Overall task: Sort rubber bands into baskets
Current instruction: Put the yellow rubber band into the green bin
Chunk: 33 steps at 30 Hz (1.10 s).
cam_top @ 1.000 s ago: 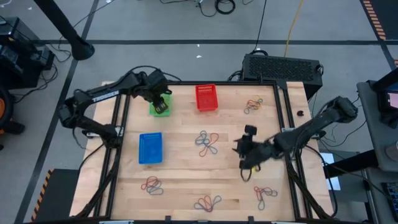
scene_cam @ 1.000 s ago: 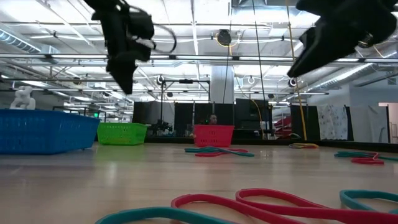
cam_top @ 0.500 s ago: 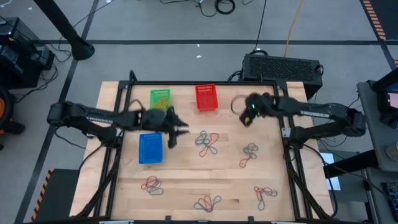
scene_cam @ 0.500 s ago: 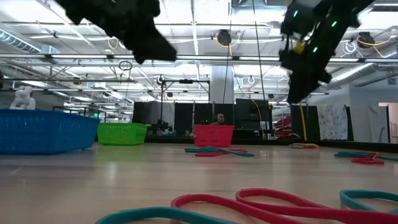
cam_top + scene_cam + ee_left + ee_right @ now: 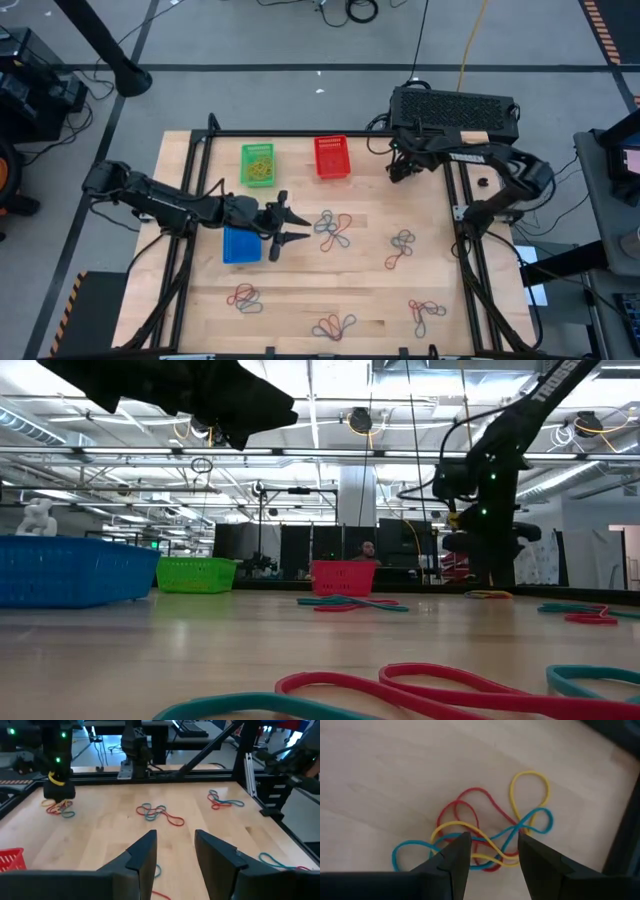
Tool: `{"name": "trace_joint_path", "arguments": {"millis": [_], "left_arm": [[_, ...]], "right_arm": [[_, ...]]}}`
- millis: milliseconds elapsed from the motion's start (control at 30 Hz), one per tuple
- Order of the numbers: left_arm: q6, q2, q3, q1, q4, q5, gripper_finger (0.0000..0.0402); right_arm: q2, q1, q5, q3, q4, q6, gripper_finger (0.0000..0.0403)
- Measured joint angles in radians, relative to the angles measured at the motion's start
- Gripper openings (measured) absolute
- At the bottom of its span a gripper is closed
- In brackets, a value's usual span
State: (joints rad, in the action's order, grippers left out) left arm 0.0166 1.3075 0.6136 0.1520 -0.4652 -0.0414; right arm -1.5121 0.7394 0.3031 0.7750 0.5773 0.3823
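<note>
Overhead, right claw gapes above rubber bands near table's far edge.

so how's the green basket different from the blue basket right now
The green basket sits at the far edge of the table and holds yellowish bands; the blue basket sits nearer the middle, partly under the left gripper, and looks empty. Both are rectangular mesh, similar in size.
</note>
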Motion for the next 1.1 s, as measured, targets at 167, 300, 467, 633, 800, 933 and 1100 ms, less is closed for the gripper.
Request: {"name": "trace_joint_path", "arguments": {"millis": [167,300,467,633,800,933,1100], "left_arm": [[-0.007,0.0,0.0,0.0,0.005,0.0,0.0141],[-0.024,0.0,0.0,0.0,0.005,0.0,0.0141],[-0.024,0.0,0.0,0.0,0.005,0.0,0.0141],[-0.024,0.0,0.0,0.0,0.005,0.0,0.0141],[-0.023,0.0,0.0,0.0,0.005,0.0,0.0141],[-0.023,0.0,0.0,0.0,0.005,0.0,0.0141],[-0.022,0.0,0.0,0.0,0.004,0.0,0.0141]], "right_arm": [[-0.023,0.0,-0.022,0.0,-0.02,-0.001,0.0155],[-0.023,0.0,-0.022,0.0,-0.024,-0.025,0.0155],[-0.022,0.0,-0.022,0.0,-0.024,-0.029,0.0136],[-0.022,0.0,-0.022,0.0,-0.025,-0.029,0.0103],[-0.022,0.0,-0.022,0.0,-0.025,-0.028,0.0081],[-0.041,-0.001,-0.022,0.0,-0.029,-0.028,0.0078],[-0.116,-0.003,-0.008,0.003,-0.052,-0.046,0.0077]]}}
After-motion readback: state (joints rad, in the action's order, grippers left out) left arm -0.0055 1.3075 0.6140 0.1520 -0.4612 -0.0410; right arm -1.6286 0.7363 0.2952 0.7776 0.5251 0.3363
